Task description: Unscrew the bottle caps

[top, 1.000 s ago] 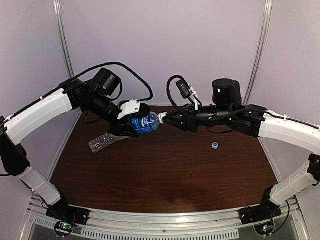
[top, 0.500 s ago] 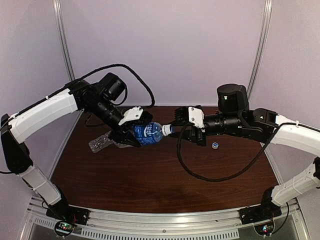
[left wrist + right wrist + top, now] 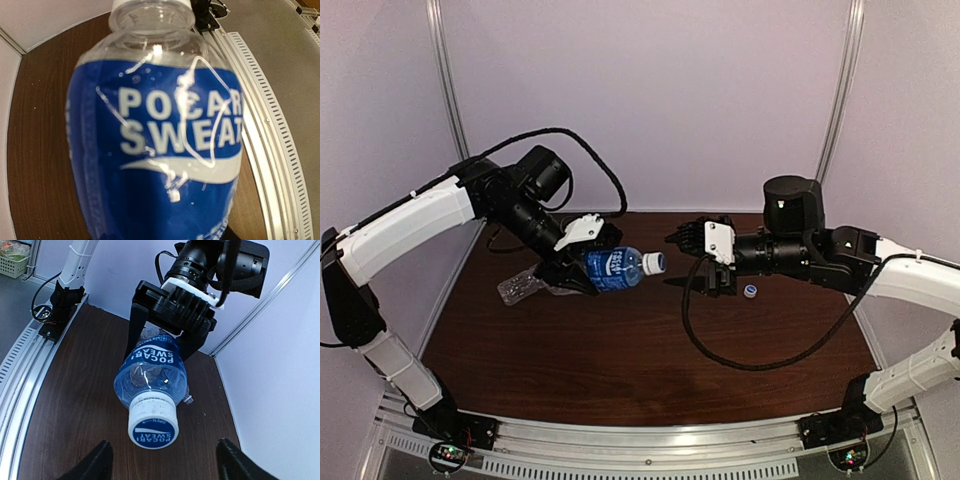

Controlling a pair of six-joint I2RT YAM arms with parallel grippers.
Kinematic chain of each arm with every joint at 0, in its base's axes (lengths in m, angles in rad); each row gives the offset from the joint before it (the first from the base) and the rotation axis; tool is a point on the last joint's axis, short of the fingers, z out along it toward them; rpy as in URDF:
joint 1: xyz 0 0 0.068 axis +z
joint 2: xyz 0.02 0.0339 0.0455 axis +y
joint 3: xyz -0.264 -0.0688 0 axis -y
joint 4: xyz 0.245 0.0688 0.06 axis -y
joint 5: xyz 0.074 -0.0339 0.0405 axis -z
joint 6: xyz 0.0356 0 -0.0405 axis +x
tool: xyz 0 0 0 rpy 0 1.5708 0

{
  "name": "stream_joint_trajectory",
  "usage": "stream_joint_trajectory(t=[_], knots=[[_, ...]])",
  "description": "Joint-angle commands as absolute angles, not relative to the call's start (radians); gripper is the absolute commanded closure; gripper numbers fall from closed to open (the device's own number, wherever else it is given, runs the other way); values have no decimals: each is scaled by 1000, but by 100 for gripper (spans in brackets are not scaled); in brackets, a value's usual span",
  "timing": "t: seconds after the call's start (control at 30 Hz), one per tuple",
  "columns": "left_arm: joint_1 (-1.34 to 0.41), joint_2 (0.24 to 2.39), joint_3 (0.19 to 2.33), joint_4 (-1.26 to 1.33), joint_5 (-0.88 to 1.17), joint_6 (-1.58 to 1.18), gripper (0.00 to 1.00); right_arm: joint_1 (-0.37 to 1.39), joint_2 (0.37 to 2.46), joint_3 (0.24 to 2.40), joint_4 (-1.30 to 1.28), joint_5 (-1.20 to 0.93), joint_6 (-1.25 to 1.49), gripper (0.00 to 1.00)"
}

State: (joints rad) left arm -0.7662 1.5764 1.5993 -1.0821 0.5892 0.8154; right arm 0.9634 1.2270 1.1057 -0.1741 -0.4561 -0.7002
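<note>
My left gripper [image 3: 586, 266] is shut on the blue-labelled bottle [image 3: 615, 268], holding it nearly level above the table with its neck pointing right. The label fills the left wrist view [image 3: 160, 145]. A white cap [image 3: 655, 262] with a blue top [image 3: 152, 427] sits on the neck. My right gripper [image 3: 684, 262] stands open just right of the cap. Its two fingertips [image 3: 100, 462] are spread to either side, touching nothing. A second small cap [image 3: 750, 292] lies loose on the table. The clear unlabelled bottle [image 3: 525, 285] lies on its side behind the left gripper.
The brown table [image 3: 640, 360] is enclosed by pale walls at the back and sides. A metal rail [image 3: 640, 440] runs along the near edge. The right arm's black cable [image 3: 740, 360] loops low over the table.
My right gripper was shut on the bottle's cap; it has opened and drawn back to the right. The cap stays on the bottle. The left gripper lowered the bottle slightly.
</note>
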Motion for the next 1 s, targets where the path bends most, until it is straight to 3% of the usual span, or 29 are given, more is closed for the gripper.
stream_joint_trajectory(t=[0.0,0.1,0.27,0.47,0.67,0.97], knots=[[-736,1573,1627,-1159,569,830,53,953,1187,1100,-150,-364,-539,1],[-736,1564,1628,-1131,539,806,54,943,1185,1104,-91,-308,-340,0],[-736,1550,1636,-1022,429,723,57,871,1264,1175,-76,-392,125,1],[-736,1542,1646,-905,257,642,57,798,1383,1202,-11,-529,593,16],[-736,1538,1630,-893,253,637,57,797,1412,1165,100,-583,661,19],[-736,1534,1627,-890,259,638,57,796,1466,1171,189,-663,726,43]])
